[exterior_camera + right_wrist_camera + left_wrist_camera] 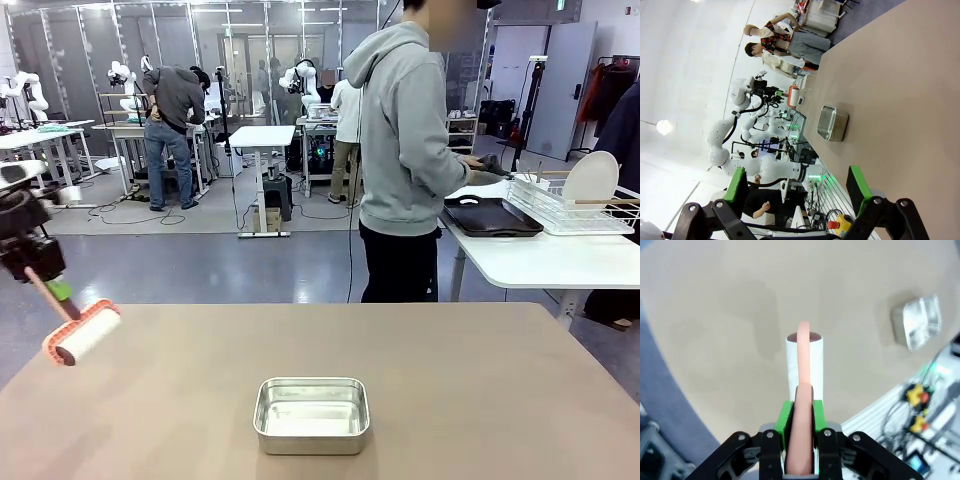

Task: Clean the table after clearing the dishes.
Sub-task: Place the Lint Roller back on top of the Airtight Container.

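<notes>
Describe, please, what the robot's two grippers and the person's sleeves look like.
The left gripper has black linkage fingers with silver pivot pins and bright green pads. The right gripper is alike: black links, silver pins, green pads. The person's sleeve is light grey, part of a hooded sweatshirt.

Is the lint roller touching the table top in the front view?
No, the lint roller hangs in the air above the table near its left edge, clamped by its handle in the left gripper.
</notes>
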Controlling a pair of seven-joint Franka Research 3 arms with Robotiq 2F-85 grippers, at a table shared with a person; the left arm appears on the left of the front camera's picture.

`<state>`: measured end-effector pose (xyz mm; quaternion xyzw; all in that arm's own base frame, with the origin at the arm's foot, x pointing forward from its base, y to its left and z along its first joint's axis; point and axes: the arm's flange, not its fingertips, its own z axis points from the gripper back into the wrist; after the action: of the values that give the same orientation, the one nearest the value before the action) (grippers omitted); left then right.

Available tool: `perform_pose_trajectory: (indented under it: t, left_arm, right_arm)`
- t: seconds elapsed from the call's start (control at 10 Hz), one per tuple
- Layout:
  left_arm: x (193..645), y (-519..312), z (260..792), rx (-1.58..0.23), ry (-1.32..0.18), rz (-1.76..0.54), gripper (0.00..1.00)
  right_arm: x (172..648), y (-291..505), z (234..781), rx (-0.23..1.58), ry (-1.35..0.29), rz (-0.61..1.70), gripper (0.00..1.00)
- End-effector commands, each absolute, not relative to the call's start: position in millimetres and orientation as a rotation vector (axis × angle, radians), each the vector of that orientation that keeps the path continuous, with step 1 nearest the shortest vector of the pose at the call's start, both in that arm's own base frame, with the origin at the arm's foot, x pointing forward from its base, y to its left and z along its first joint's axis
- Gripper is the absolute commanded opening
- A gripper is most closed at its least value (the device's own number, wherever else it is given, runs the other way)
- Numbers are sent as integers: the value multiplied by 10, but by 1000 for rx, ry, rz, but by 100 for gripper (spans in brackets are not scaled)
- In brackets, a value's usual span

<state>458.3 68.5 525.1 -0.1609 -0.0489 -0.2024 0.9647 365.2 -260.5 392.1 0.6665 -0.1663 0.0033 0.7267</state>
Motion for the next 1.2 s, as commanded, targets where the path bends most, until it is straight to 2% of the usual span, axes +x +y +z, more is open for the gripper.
perform_pose_trajectory:
  t: [0.0,0.3,0.6,0.8,1.1]
  left_arm:
    - [4391,291,5484,-253,-86,-660,22]
    - [4098,-659,5785,-188,-119,-1003,22]
    - [4141,-1896,5779,-57,-108,-1292,22]
    - [4187,-2571,5705,111,-67,-1450,22]
    - [4205,-3199,5572,80,-51,-1573,22]
  right_arm:
    - [3629,-2601,3947,1471,-378,22,100]
    - [3629,-2601,3947,1471,-378,22,100]
    - [3629,-2601,3947,1471,-378,22,100]
    - [3629,-2601,3947,1471,-378,22,100]
    - [3629,-2601,3947,1471,-378,22,100]
